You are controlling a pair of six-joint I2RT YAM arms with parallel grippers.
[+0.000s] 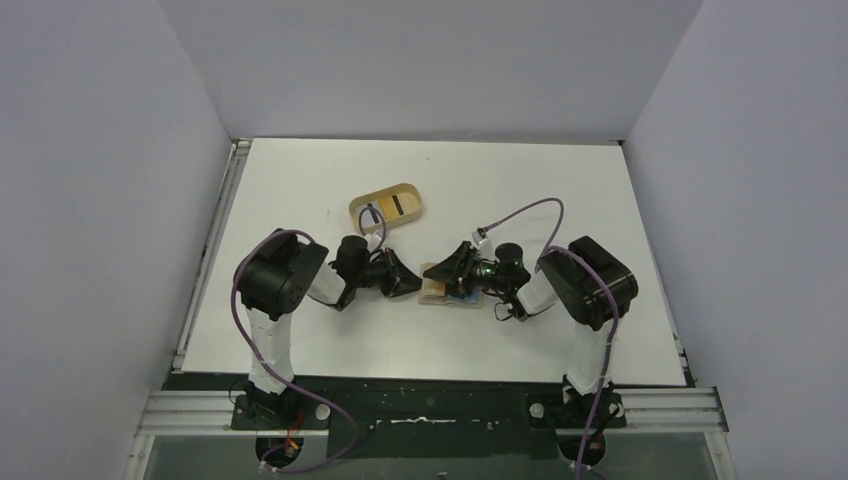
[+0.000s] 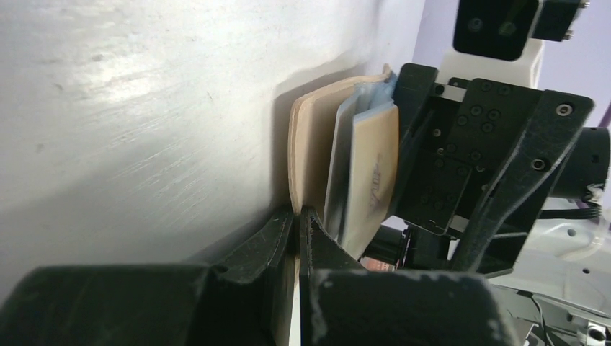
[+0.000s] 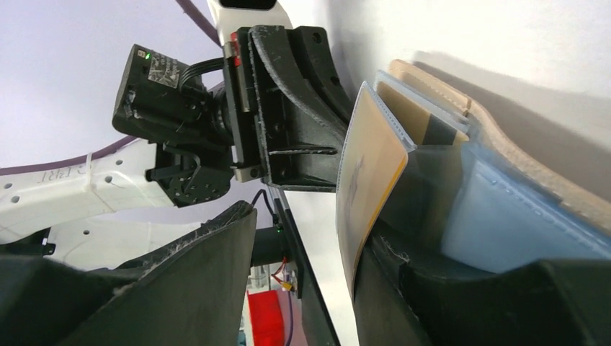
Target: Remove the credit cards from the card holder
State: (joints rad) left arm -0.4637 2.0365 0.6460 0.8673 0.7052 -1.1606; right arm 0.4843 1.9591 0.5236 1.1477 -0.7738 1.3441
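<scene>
Card holder [image 1: 443,290] parked open on the white counter [image 1: 300,330], roughly mid-depth, wedged right between the two arms. Tan leathery outer cover [image 2: 311,144] lying against the counter, clear plastic sleeves [image 3: 425,166] fanned up off it. Left fingers [image 2: 270,241] pressed together on one edge of that tan cover, pinching it tight, a sliver of tan showing in the seam. Right fingers [image 3: 194,281] spread apart, reaching in from the opposite side, with one sleeve leaf carrying a yellowish card [image 3: 367,173] standing in the gap. Leaf leaning on one finger and well clear of the other, so nothing actually pinched there, far as can be told. Light blue card [image 3: 504,216] tucked in a stitched pocket just behind that leaf, not out yet. Farther back, on the left arm's side, an oval wooden tray [image 1: 423,203] with a dark strip [image 1: 399,205] lying in it, well apart from the holder. Pale walls [image 1: 100,150] closing off the far end.
</scene>
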